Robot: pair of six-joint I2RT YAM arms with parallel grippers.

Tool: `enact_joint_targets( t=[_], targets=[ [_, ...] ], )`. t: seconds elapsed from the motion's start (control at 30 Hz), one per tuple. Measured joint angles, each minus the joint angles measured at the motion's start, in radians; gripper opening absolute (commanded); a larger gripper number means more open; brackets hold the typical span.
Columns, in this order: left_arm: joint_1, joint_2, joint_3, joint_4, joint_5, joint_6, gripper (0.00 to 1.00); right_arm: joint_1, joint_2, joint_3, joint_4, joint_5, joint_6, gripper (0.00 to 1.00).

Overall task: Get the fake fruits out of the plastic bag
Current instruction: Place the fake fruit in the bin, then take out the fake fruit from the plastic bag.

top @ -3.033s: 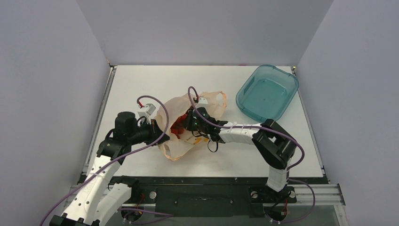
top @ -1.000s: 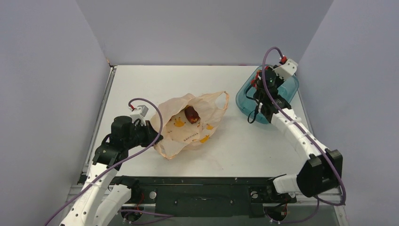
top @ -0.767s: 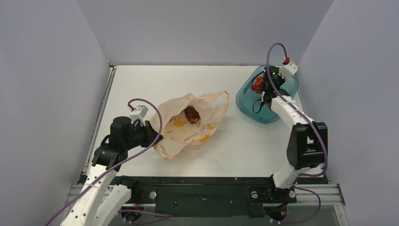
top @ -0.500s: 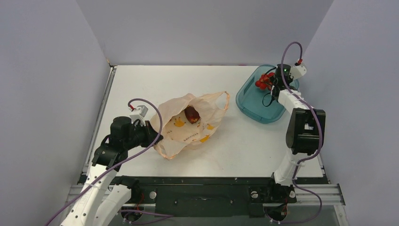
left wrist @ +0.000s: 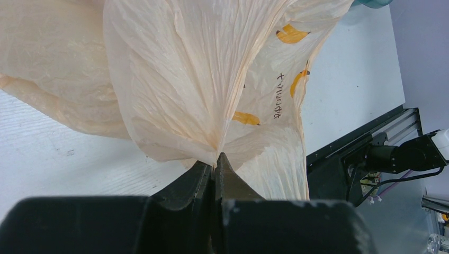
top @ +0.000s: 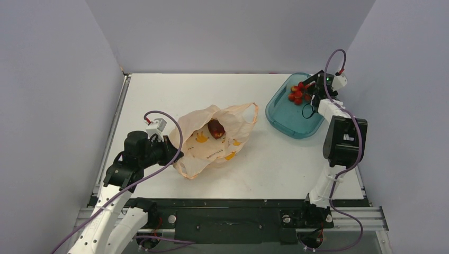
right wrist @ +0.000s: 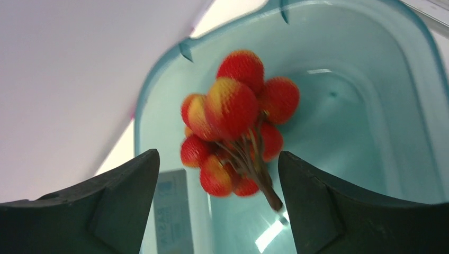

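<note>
The red plastic berry cluster [right wrist: 238, 121] sits free beyond my wide-open right jaws, in the teal translucent plastic tub [top: 296, 124] at the worktop's [top: 174, 95] two o'clock. A dark maroon fake fruit [top: 215, 128] lies in the crinkly pale-orange plastic bag [top: 204, 151], which my closed left jaws pinch at its eight o'clock edge. By my reckoning at least that one is left to take out.

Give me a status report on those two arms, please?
Left end effector shut on plastic bag. Right end effector open and clear of loose red berry cluster, which lies in teal tub. Dark maroon fruit in bag. Nothing blocking.
</note>
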Motion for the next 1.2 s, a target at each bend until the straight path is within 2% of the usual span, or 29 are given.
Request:
enact_joint_targets(
  t=[0.17, 0.43, 0.57, 0.7, 0.87, 1.0, 1.2],
  targets=[
    [0.000, 0.000, 0.000, 0.000, 0.000, 0.000, 0.00, 0.002, -0.124, -0.093, -0.072, 0.035, -0.054, 0.79],
    [0.000, 0.002, 0.000, 0.000, 0.001, 0.000, 0.00, 0.011, -0.421, -0.210, -0.113, 0.117, -0.111, 0.79],
    [0.000, 0.005, 0.000, 0.000, -0.001, 0.000, 0.00, 0.069, -0.516, -0.273, -0.118, 0.146, -0.128, 0.78],
    [-0.001, 0.031, 0.000, 0.000, -0.007, 0.000, 0.00, 0.261, -0.546, -0.295, -0.139, 0.149, -0.156, 0.76],
    [-0.014, 0.096, 0.000, -0.002, -0.019, 0.000, 0.00, 0.520, -0.616, -0.363, -0.144, 0.142, -0.206, 0.67],
    [-0.016, 0.135, 0.000, -0.005, -0.023, -0.001, 0.00, 0.702, -0.718, -0.443, -0.139, 0.137, -0.301, 0.65],
    [-0.020, 0.149, 0.000, -0.008, -0.023, -0.001, 0.00, 0.962, -0.806, -0.526, -0.093, 0.136, -0.471, 0.52]
  ],
)
